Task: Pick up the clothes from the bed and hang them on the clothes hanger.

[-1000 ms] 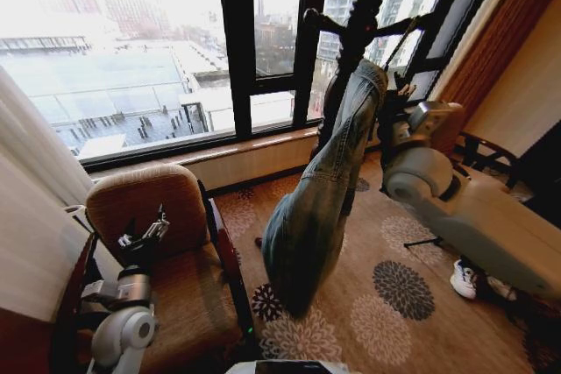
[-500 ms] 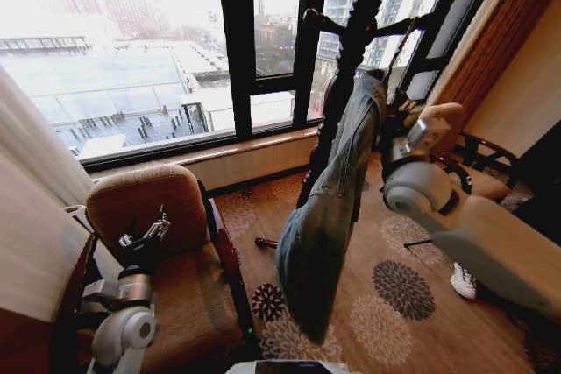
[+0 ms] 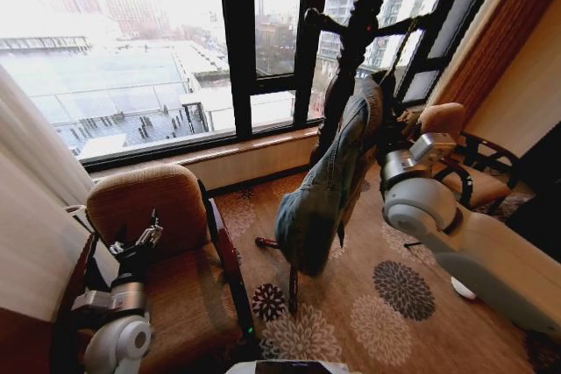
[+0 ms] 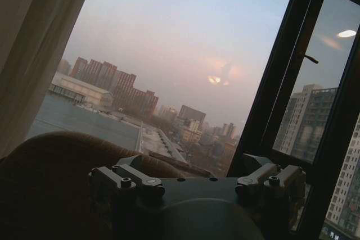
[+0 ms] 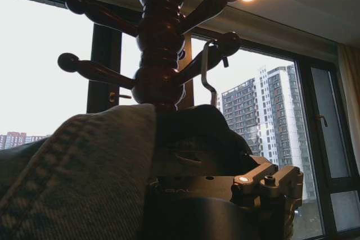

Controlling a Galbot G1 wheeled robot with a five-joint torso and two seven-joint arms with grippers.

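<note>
The left gripper [image 4: 197,186] sits above a brown chair back [image 4: 50,167], facing a window [image 4: 185,71] with city towers [image 4: 121,94] and a pale curtain [image 4: 39,37].

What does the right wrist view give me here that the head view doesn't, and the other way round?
Right wrist view alone: the thin wire hook resting over a knobbed peg of the dark wooden coat stand, with a ceiling light above. Head view alone: the faded light blue denim jacket hanging full length, the right gripper beside it, the left gripper parked over the brown armchair. Both show jacket, stand and window.
</note>
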